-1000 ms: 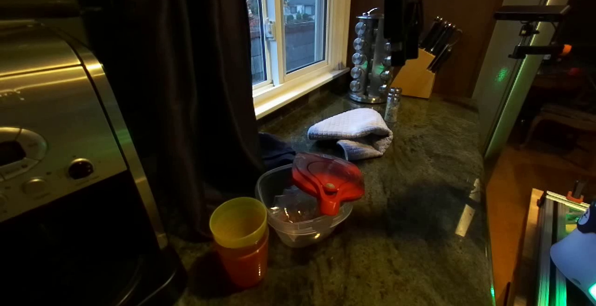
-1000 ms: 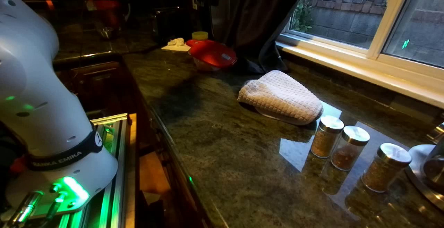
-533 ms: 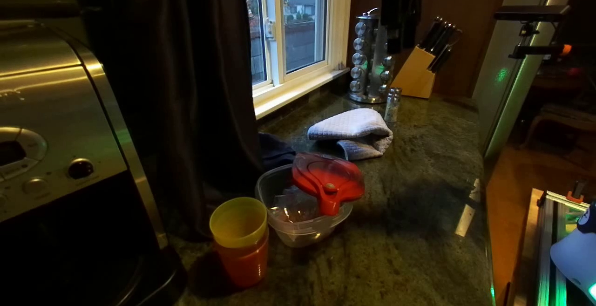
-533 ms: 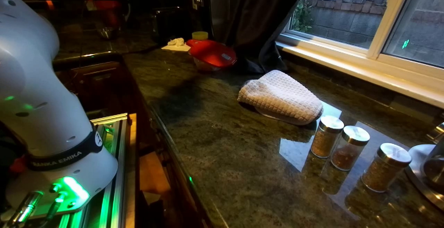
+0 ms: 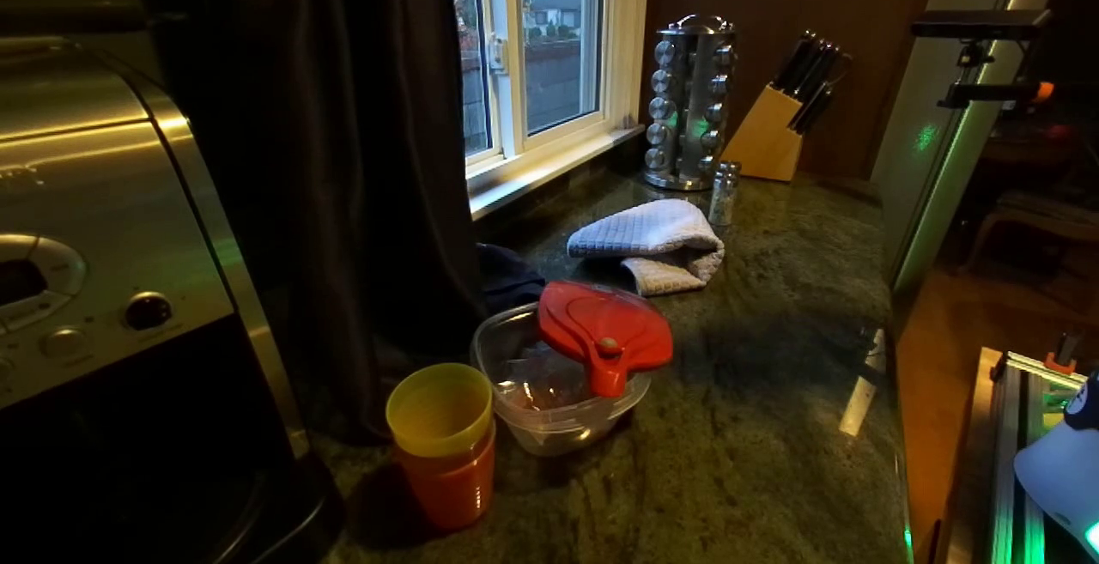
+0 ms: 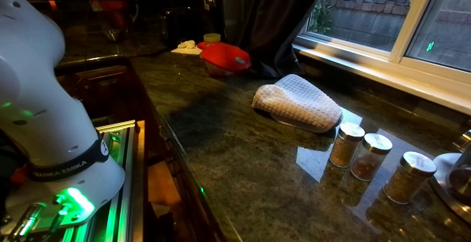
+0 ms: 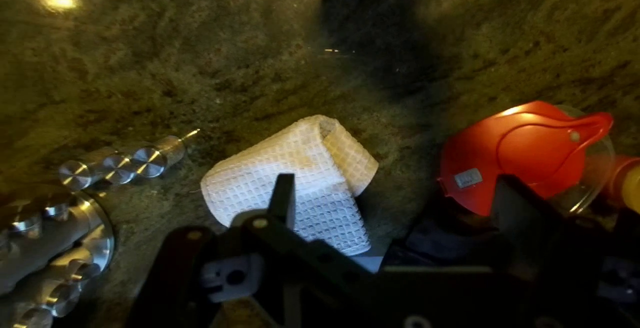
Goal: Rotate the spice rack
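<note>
The spice rack [image 5: 689,109], a tall round tower of small jars with silvery lids, stands upright on the counter by the window in an exterior view. Only part of its metal base [image 6: 443,170] shows at the right edge in an exterior view. In the wrist view the rack [image 7: 60,248] is at the lower left, cut off by the frame edge. My gripper [image 7: 395,193] is open and empty, fingers wide apart, high above the counter. It is to the side of the rack, apart from it, over the towel and red lid. The gripper is out of both exterior views.
Three loose spice jars [image 6: 371,156] stand in front of the rack. A folded white towel [image 6: 300,104] lies beside them. A wooden knife block [image 5: 764,135] stands beside the rack. A clear container with a red lid [image 5: 605,332] and stacked cups [image 5: 442,444] are farther along.
My gripper, which hid the rack's right side in an exterior view, has risen out of that view. The whole rack shows now. The arm's upper part has shifted slightly.
</note>
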`<state>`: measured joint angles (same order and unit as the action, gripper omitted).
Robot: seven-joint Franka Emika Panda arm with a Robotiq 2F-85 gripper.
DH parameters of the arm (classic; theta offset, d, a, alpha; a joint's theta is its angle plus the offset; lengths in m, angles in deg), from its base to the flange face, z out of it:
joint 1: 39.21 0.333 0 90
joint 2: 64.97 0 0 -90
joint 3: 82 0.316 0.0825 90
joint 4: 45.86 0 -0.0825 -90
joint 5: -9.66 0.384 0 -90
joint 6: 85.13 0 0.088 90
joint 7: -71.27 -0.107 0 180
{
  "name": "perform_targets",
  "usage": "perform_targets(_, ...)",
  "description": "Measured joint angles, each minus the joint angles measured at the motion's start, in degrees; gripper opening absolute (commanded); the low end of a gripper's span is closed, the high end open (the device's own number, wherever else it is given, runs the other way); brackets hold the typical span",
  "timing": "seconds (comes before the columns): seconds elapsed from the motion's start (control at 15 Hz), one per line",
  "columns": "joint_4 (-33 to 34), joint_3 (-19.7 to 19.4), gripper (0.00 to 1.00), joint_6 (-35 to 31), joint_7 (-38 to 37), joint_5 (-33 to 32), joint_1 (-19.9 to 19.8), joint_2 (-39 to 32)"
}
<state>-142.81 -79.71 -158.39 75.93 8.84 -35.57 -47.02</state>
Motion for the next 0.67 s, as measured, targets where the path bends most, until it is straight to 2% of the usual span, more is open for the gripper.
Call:
perform_targets(0.2, 9.98, -2.31, 1.0, 4.1, 6.33, -3.38, -1.14, -4.51)
perform_targets(0.67, 31.18, -7.13, 1.0, 4.03, 21.07, -6.97, -5.49, -18.88)
